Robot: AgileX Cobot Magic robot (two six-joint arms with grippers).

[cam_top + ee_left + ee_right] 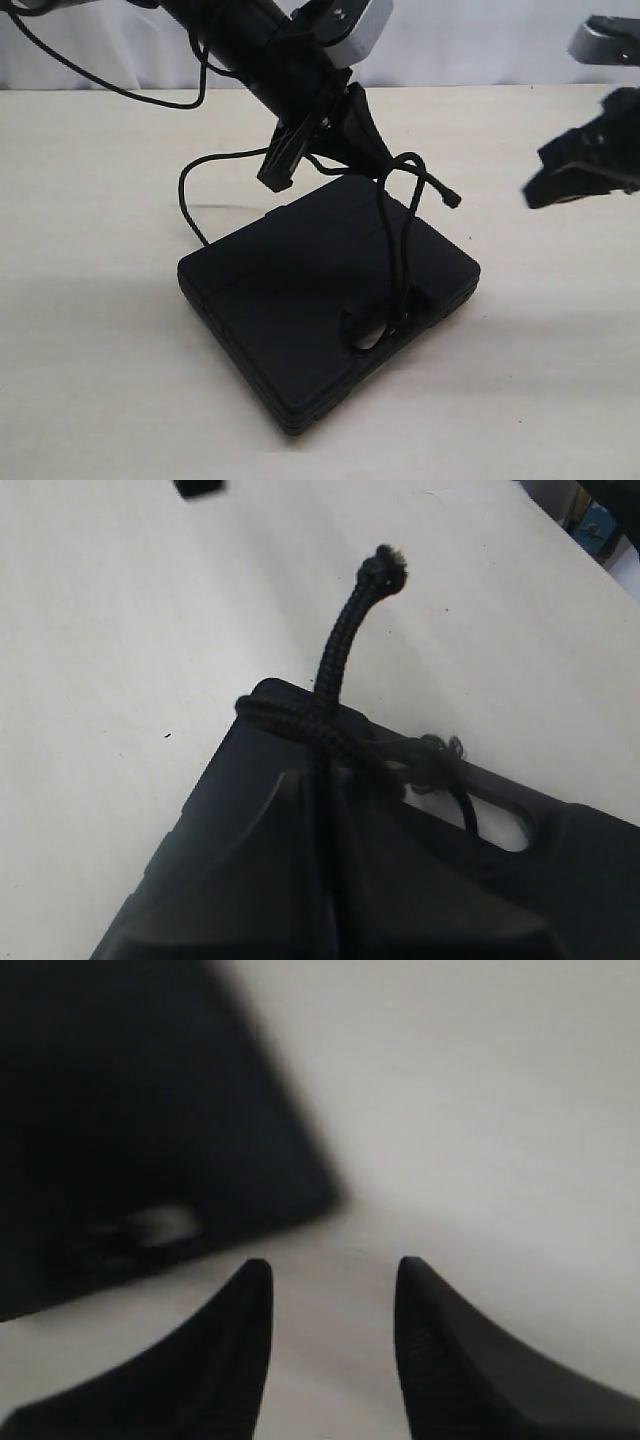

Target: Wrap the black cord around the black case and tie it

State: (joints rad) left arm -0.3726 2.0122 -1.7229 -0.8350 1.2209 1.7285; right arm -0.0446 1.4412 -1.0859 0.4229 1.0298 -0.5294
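The black case [300, 290] lies flat mid-table, its handle slot [375, 325] toward the near right. The black cord [398, 250] rises from that slot across the lid to my left gripper [383, 165], which hangs over the case's far corner. Another stretch of the cord curves over the table behind the case on the left. In the left wrist view the left gripper [330, 775] is shut on the cord [335, 660]. The cord's frayed end [385, 565] sticks out past the fingertips. My right gripper [535, 190] hovers to the right of the case, open [330, 1275] and empty; the case [130, 1110] looks blurred there.
The case rests on a pale wooden table [90, 380] with a white backdrop behind it. Thin smooth cables [120, 92] hang from the left arm at the back left. The case's handle slot [505, 825] shows beyond the left fingers.
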